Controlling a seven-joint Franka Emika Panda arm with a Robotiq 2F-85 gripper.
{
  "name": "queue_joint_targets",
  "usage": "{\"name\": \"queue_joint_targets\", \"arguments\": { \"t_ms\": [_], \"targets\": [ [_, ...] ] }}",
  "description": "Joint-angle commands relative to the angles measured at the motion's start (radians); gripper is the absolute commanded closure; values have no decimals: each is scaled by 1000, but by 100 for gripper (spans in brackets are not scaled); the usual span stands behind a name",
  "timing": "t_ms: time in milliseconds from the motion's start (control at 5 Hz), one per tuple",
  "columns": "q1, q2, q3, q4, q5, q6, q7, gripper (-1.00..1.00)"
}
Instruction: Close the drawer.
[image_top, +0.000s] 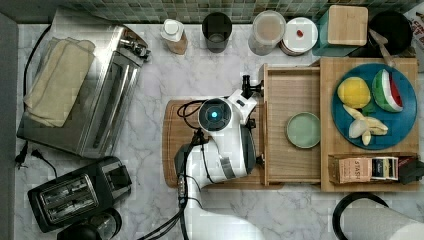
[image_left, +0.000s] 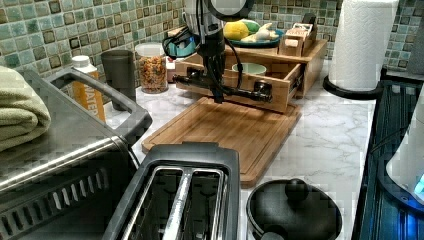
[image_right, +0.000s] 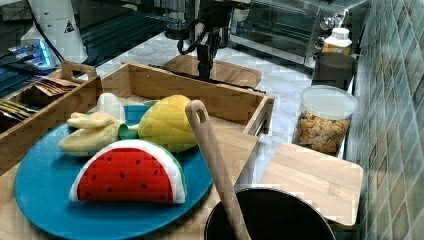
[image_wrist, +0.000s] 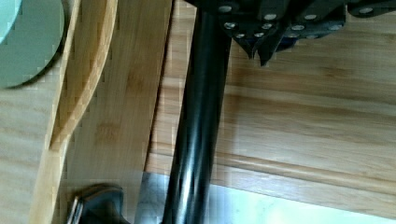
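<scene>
The drawer (image_top: 292, 165) is pulled out toward the top view's left from under the wooden top, and a pale green plate (image_top: 303, 130) lies inside it. Its black bar handle (image_left: 240, 92) runs along the front panel. My gripper (image_left: 218, 97) points down right at the middle of the handle, on the cutting-board side. In the wrist view the fingertips (image_wrist: 254, 46) meet in a point beside the handle (image_wrist: 198, 116), shut with nothing between them. The right view has the gripper (image_right: 203, 75) just beyond the drawer's front panel (image_right: 200, 100).
A wooden cutting board (image_top: 172, 145) lies on the marble counter in front of the drawer, under the arm. A blue plate of toy fruit (image_top: 375, 105) sits on the wooden top. A toaster oven (image_top: 95, 100), a toaster (image_top: 75, 195), several jars (image_top: 267, 32) and a paper towel roll (image_left: 360, 40) stand around.
</scene>
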Motion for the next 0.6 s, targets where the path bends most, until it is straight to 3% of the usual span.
{"name": "queue_joint_targets", "arguments": {
  "t_ms": [200,600],
  "targets": [
    [-196,-35,-159,97,120,26,-260,100],
    [-284,-22,-199,104,133,99,-393,100]
  ]
}}
